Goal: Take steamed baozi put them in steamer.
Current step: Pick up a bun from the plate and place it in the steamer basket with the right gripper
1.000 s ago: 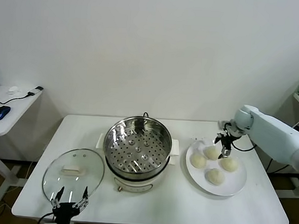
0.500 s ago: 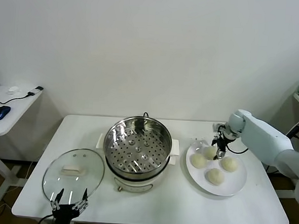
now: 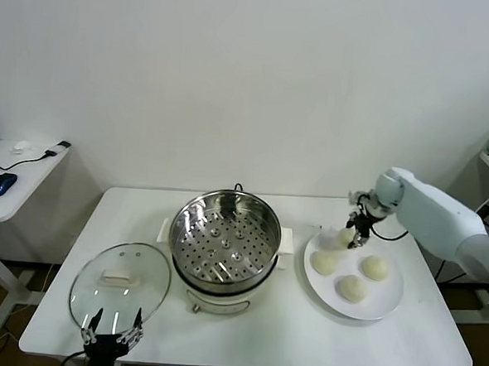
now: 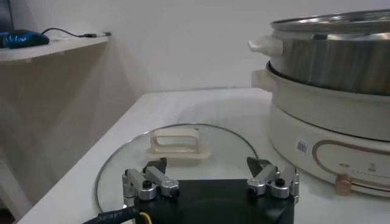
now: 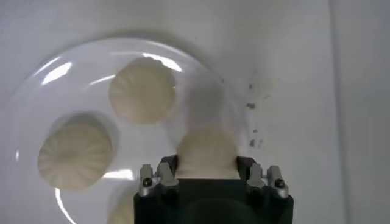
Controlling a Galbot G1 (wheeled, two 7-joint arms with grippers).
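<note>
The right gripper (image 3: 354, 236), at right of the frame, grips one bun (image 5: 206, 154) above the plate (image 3: 387, 301); next, seemingly, carry it left to the steamer (image 3: 225, 236).

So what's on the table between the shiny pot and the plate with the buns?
Nothing: the head view shows bare table between the steamer and the plate; only the steamer's white handle pokes toward it.

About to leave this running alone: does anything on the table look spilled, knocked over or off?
Only small brown specks on the table beside the plate. The steamer stands upright, its lid lies flat, and the right gripper holds one baozi.
</note>
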